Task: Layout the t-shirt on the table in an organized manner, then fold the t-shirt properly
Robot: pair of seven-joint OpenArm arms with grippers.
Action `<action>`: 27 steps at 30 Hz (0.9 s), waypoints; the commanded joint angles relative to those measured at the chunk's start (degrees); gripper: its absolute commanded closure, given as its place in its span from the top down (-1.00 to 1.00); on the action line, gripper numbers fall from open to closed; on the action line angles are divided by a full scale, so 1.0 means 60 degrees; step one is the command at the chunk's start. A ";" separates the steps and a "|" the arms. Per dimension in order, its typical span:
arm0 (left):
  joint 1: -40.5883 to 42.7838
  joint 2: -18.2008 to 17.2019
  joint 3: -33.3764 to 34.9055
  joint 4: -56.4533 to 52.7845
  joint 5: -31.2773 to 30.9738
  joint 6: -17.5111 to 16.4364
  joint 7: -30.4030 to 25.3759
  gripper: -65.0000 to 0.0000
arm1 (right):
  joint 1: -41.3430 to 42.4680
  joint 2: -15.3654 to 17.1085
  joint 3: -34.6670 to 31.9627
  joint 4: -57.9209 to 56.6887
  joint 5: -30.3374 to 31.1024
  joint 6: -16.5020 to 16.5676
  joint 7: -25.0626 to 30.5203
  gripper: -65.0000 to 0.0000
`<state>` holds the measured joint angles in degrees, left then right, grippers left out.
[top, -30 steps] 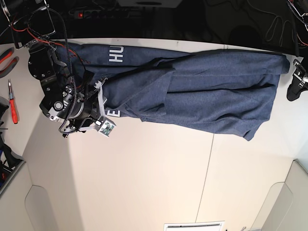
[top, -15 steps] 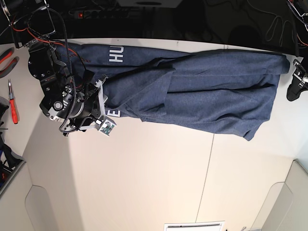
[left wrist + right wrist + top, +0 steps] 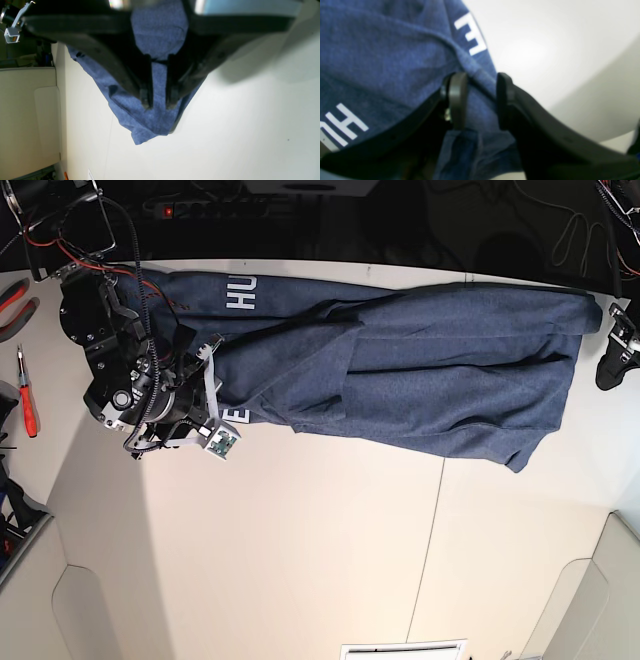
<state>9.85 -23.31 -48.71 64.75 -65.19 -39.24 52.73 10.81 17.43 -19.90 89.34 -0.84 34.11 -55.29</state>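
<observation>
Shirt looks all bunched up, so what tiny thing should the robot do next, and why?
Probably pinch the right gripper shut on the shirt fold between its open jaws. The shirt lies creased along the table edge, so both ends need holding before it gets spread.

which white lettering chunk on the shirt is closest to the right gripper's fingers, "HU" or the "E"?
The lone E. In the right wrist view it sits just beyond the right gripper, near the t-shirt edge by bare table; HU lies off to the side.
</observation>
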 commanded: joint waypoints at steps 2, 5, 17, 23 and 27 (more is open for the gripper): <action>-0.0029 -0.0211 -0.0047 0.0160 -0.0240 -0.0126 -0.0102 -0.70 | 0.0178 -0.0058 0.0044 -0.0142 0.0040 -0.0051 0.0182 -0.41; -0.0029 -0.0211 -0.0047 0.0160 -0.0240 -0.0126 -0.0102 -0.70 | 0.0178 -0.0168 0.0044 -0.0259 0.0036 -0.0073 0.0175 -0.42; -0.0029 -0.0211 -0.0047 0.0160 -0.0240 -0.0126 -0.0102 -0.70 | 0.0117 -0.0200 0.0044 0.0670 0.0033 -0.0302 -0.1126 -1.00; -0.0025 -0.0215 -0.0047 0.0160 -0.0240 -0.0126 -0.0102 -0.70 | -0.0543 -0.0204 0.0044 0.1749 0.0044 -0.0302 -0.1351 -1.00; -0.0029 -0.0215 -0.0047 0.0160 -0.0240 -0.0126 -0.0102 -0.70 | -0.1228 -0.0200 0.0047 0.2441 0.0036 -0.0302 -0.1453 -1.00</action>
<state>9.85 -23.31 -48.71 64.75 -65.19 -39.24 52.73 2.85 16.03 -19.90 103.02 -0.69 32.34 -64.07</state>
